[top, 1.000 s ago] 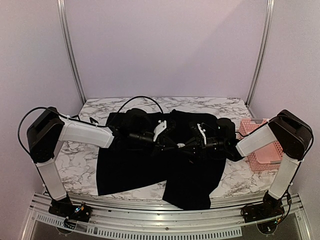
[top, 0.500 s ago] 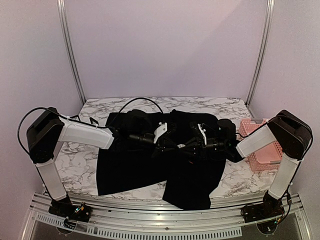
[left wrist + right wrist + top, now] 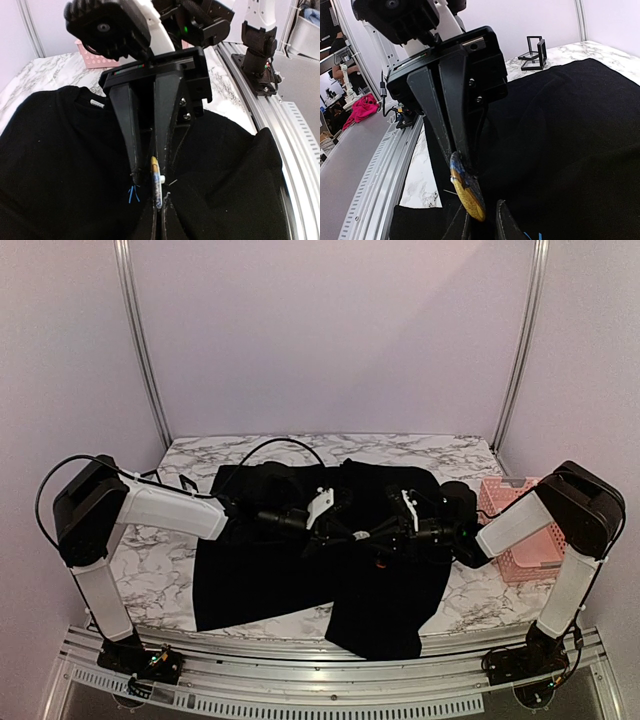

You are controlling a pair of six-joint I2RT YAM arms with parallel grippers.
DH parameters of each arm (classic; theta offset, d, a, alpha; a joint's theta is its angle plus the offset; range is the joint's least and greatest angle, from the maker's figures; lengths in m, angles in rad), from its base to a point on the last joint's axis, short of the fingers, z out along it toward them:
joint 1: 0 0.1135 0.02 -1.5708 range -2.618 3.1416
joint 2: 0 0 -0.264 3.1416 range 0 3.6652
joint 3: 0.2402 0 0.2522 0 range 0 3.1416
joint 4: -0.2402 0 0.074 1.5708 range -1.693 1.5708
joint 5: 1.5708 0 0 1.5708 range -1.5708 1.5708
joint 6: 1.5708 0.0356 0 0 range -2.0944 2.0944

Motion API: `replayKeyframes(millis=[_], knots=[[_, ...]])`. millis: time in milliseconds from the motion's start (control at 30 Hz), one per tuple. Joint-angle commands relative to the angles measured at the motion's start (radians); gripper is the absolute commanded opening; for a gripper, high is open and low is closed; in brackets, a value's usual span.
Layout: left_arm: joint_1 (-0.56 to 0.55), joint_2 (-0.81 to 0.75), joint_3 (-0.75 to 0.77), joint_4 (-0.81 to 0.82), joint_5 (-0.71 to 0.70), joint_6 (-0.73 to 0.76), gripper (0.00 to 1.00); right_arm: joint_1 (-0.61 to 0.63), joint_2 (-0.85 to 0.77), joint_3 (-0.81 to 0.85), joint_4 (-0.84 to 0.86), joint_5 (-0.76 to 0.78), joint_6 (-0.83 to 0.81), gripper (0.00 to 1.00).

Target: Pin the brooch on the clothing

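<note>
Marble-patterned table (image 3: 150,560) between lilac walls (image 3: 330,330) bears the clothing (image 3: 260,580).

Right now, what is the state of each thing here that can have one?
Large black short-sleeved T-shirt: spread on the marble table, a sleeve over the near edge.
Round gold-and-blue brooch: held on edge over the shirt.
Left gripper: shut on the brooch.
Right gripper: jaws slightly apart.
Pink lattice basket: upright, contents not visible.
</note>
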Motion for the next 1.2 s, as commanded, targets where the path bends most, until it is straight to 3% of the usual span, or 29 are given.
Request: replayKeyframes(millis=[0,233,400,667,1167], knots=[[-0.02,-0.038,-0.018,-0.011,0.05,-0.001,0.0,-0.027,-0.022,0.006,0.009,0.063,0.001,0.16],[-0.023,-0.028,-0.018,0.049,0.042,-0.066,0.0,-0.016,-0.009,0.004,0.029,-0.015,-0.051,0.25],[-0.025,-0.024,-0.03,0.078,0.047,-0.086,0.0,-0.013,-0.011,0.037,-0.139,0.008,-0.151,0.26],[-0.022,-0.007,-0.028,0.093,0.06,-0.096,0.0,0.013,-0.007,0.04,-0.158,-0.013,-0.253,0.47],[-0.023,-0.007,-0.046,0.115,0.056,-0.103,0.0,0.027,0.017,0.082,-0.106,-0.049,-0.229,0.46]])
